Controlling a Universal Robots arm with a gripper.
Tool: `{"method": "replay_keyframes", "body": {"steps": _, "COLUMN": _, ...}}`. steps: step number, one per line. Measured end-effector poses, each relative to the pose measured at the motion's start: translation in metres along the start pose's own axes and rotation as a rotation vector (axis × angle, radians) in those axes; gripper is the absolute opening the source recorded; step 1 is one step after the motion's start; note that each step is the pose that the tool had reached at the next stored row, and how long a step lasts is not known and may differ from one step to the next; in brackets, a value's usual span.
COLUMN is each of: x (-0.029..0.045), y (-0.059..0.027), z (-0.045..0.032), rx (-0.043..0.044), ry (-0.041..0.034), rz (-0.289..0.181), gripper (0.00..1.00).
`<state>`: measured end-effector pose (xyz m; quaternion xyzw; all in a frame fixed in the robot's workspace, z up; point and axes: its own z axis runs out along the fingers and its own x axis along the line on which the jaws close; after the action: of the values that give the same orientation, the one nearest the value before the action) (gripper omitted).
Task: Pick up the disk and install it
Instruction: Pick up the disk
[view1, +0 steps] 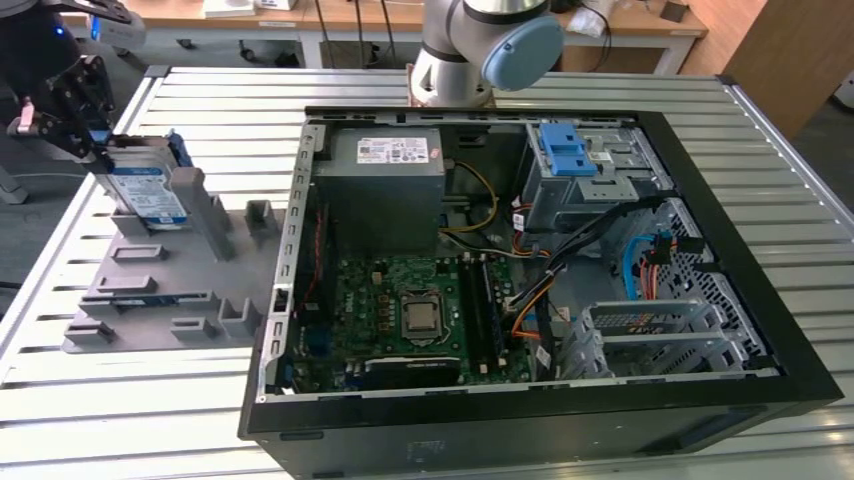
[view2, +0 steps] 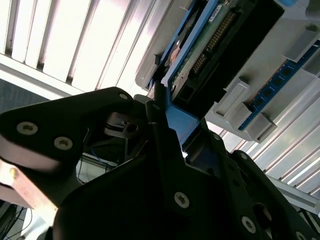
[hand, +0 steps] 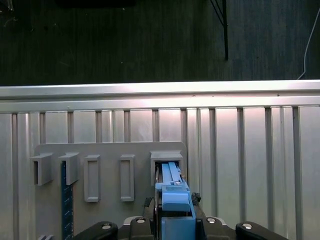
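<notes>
The disk (view1: 144, 192), silver with a blue-and-white label and a blue carrier frame, stands on edge in a slot of the grey holder tray (view1: 160, 300) at the exterior view's left. My gripper (view1: 96, 148) is at its top end. In the second wrist view the dark fingers (view2: 155, 112) press against the blue carrier of the disk (view2: 210, 45), whose green circuit side shows. In the first wrist view the disk (hand: 175, 197) runs from its slot down into my gripper (hand: 175, 222), shut on it.
The open computer case (view1: 747, 300) lies on the slatted metal table (view1: 787, 130), with a grey power supply (view1: 380, 185), motherboard (view1: 414, 310) and a drive cage with blue latch (view1: 567, 150). A blue memory stick (hand: 64, 200) stands in the holder. The arm's base (view1: 481, 50) is behind the case.
</notes>
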<state>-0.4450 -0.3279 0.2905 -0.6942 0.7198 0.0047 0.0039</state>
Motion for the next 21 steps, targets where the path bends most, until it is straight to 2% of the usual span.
{"method": "replay_keyframes", "body": {"steps": 13, "x": 0.0000, "y": 0.0000, "z": 0.0001, "rx": 0.0000, "ry": -0.0001, "rz": 0.000, "gripper": 0.36}}
{"method": "replay_keyframes", "body": {"steps": 15, "x": 0.0000, "y": 0.0000, "z": 0.0002, "rx": 0.0001, "ry": -0.0001, "rz": 0.000, "gripper": 0.38}}
{"method": "replay_keyframes", "body": {"steps": 16, "x": 0.0000, "y": 0.0000, "z": 0.0002, "rx": 0.0001, "ry": -0.0001, "rz": 0.000, "gripper": 0.44}}
{"method": "replay_keyframes", "body": {"steps": 21, "x": 0.0000, "y": 0.0000, "z": 0.0002, "rx": 0.0000, "ry": 0.0000, "rz": 0.000, "gripper": 0.44}}
